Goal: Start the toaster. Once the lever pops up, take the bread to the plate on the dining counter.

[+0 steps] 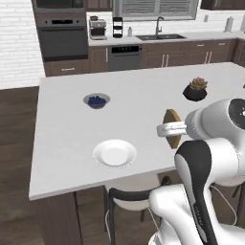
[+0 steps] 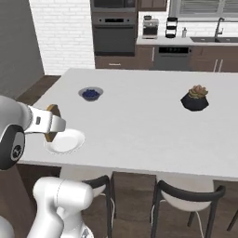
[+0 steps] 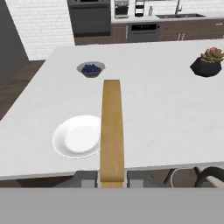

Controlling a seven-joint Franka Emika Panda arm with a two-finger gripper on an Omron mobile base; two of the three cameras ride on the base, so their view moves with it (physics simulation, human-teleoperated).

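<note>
Tan bread (image 3: 112, 131) edge-on | fingers (image 1: 168, 129) clamp it | plate (image 3: 78, 136) beside

We get two base views from behind the arm, left and right, both looking forward and down over the worktop (image 1: 72, 119) toward the brick wall. Hand view looks along the tool, closer in; all three share the plate (image 1: 114, 153).
</note>
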